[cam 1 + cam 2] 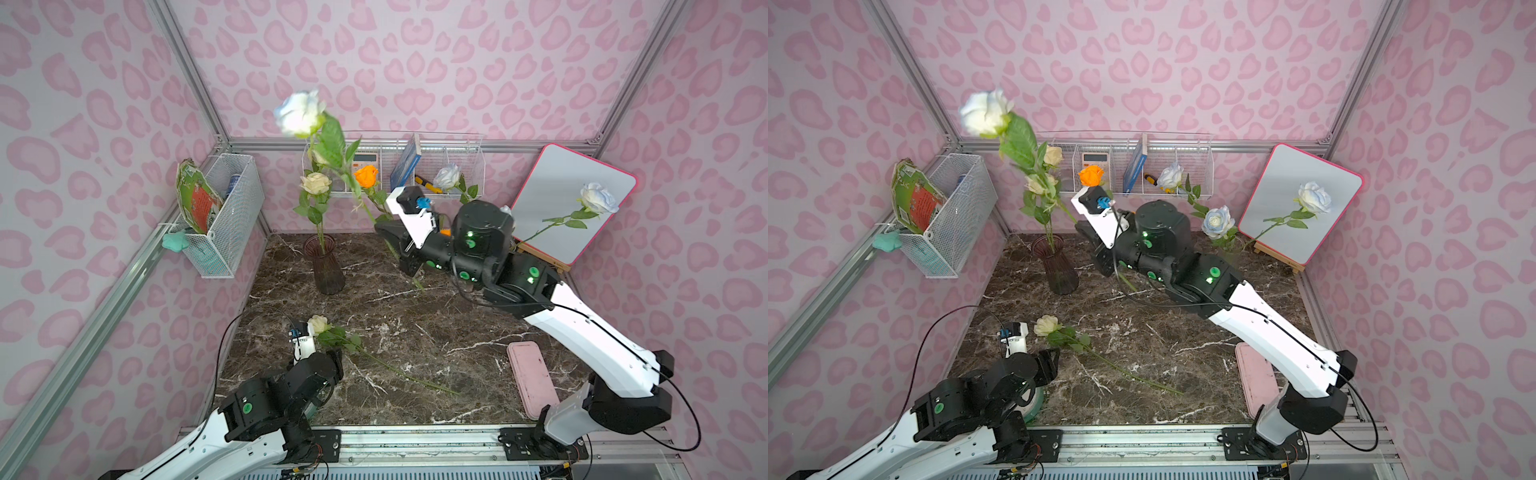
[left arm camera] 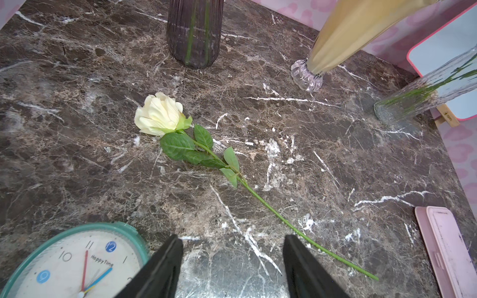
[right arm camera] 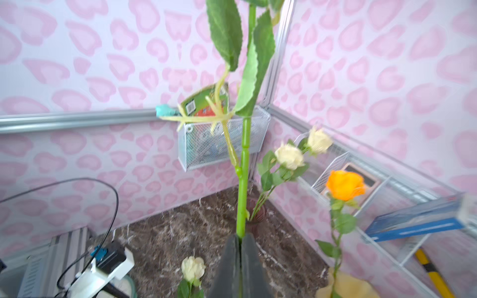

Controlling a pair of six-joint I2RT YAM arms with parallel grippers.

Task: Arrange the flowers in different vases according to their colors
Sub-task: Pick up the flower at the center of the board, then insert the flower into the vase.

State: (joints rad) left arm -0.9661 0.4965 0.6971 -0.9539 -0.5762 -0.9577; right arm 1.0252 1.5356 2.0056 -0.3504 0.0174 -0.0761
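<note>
Pink-walled tabletop: our right claw grips the blue-tinged white rose (left claw gapes empty); we should lower its stem straight into the clear vase.

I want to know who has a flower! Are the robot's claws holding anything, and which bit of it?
The right claw is shut on the green stem of the blue-tinged white rose, low down, below its leaves. The left claw is open and holds nothing.

Clock face reads "HappyTime" just under its 12; numerals 9, 10, 11, 12, 1 legible. Nothing else is readable.
</note>
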